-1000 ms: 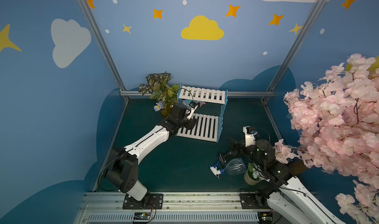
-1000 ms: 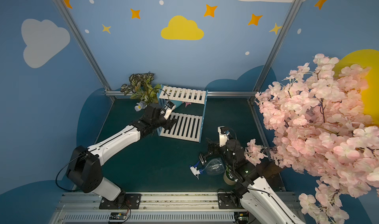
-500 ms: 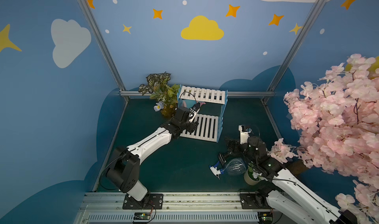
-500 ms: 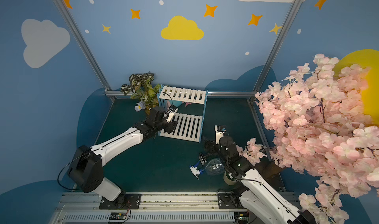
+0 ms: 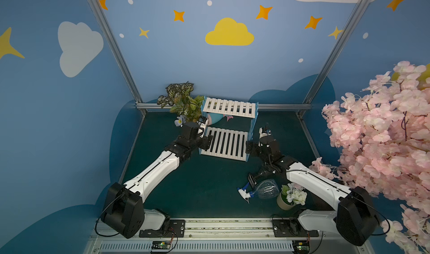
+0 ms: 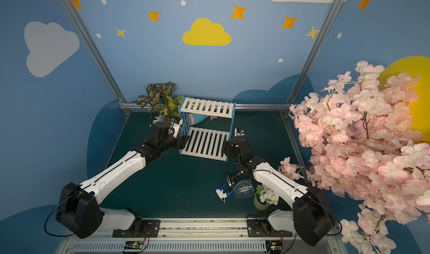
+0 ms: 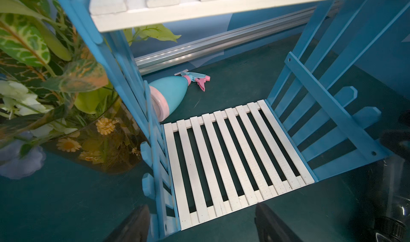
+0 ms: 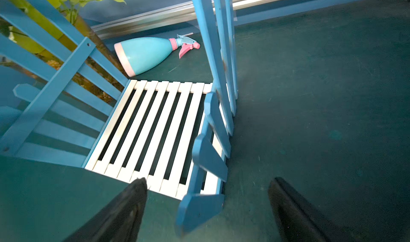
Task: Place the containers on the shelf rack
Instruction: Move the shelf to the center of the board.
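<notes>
Well, I am watching from far away, and I am starting at the left. My left claw [image 7: 199, 207] is hanging low by the left front corner of the shelf rack [image 5: 229, 106]. Its two black fingers [image 7: 132, 225] are standing wide apart. The rack's blue fence side is sitting between them, and the claw is gripping nothing.

Just past it, the amber plant vase [image 7: 95, 145] is standing right beside the rack's left side. The light blue bottle [image 7: 170, 94] is lying on its side on the green desk [image 5: 204, 185]. It is lying behind the low shelf, with its pink bottom close to the vase and its pink trigger pointing right.

The rack is standing upright in the middle, near the back wall. My right claw [image 8: 208, 181] is hanging at its right front corner. It is wide open too, with the end of the right fence side between its fingers, and it is holding nothing.

Nearer to me, the dark bottle [image 5: 252, 178] is lying partly under the right arm, so I am seeing mostly its black trigger. The clear bottle [image 5: 266, 190] is lying on its side just beside it, trigger pointing left. The cream pot of white flowers [image 5: 282, 202] is standing next to that. The big pink blossom tree [image 5: 384, 136] is filling the right edge.
</notes>
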